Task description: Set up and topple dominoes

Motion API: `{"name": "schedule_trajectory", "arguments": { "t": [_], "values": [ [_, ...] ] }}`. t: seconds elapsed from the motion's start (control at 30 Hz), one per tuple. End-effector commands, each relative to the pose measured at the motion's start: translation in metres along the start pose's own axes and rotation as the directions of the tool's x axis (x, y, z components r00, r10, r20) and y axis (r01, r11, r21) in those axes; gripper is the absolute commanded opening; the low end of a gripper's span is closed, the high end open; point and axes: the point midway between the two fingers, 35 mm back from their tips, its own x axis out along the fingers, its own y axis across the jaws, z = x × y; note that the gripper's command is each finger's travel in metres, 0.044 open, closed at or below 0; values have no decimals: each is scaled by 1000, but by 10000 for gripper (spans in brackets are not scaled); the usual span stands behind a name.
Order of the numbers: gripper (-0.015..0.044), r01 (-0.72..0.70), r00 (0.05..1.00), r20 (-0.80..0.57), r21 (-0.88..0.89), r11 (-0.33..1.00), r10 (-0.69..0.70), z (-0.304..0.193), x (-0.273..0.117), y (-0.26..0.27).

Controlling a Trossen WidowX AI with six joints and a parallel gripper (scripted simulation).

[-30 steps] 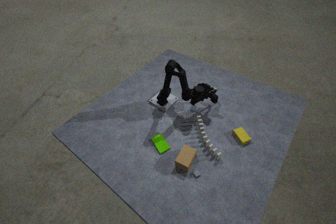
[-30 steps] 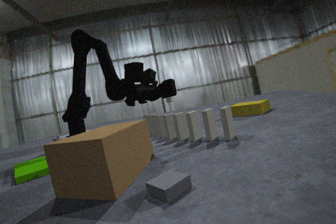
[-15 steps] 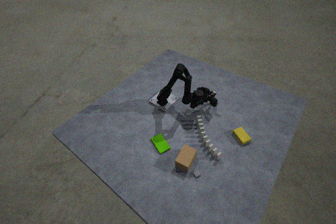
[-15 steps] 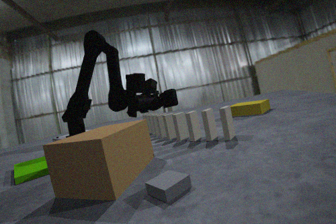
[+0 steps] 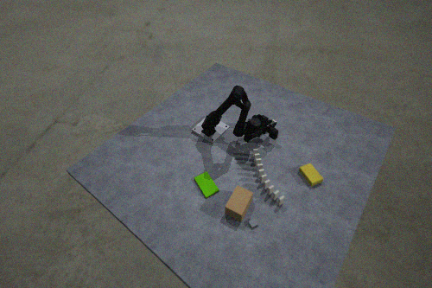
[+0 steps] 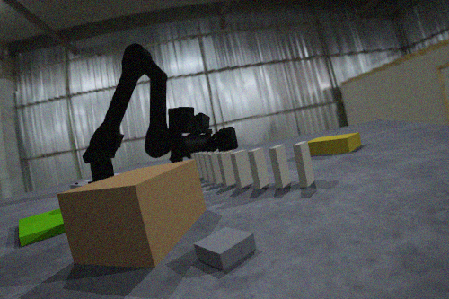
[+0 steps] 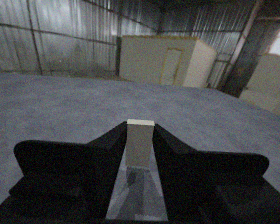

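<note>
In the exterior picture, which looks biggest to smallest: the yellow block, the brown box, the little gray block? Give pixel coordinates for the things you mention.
1. Brown box (image 5: 238, 202) (image 6: 135, 209)
2. Gray block (image 5: 253, 224) (image 6: 226, 247) and yellow block (image 5: 310, 175) (image 6: 334, 145): too alike there to rank; the gray one is nearer the camera.

Warehouse-type bldg: corrugated metal walls (image 6: 260, 88) (image 7: 75, 50), bare concrete flr (image 5: 108, 28).

Green slab (image 6: 41, 227) partly hidden.

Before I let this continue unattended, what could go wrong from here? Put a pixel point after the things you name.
The claw (image 5: 276, 122) (image 7: 140, 126) hangs just past the row's far end, so lowering or opening might knock the standing dominoes (image 5: 262, 173) (image 6: 242, 169). The held domino (image 7: 139, 145) could also tip on release if set down unevenly.
</note>
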Motion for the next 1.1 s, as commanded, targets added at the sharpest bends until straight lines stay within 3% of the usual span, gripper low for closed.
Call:
{"name": "schedule_trajectory", "arguments": {
  "t": [0.0,0.1,0.53,1.07],
  "values": [
    [107,0,1000,-3,-1,1000,0,-2,0,1],
    [107,0,1000,-3,-1,1000,0,-2,0,1],
    [440,0,1000,-3,-1,1000,0,-2,0,1],
    [440,21,1000,-19,17,1000,-21,48,1,-12]
  ]
}}
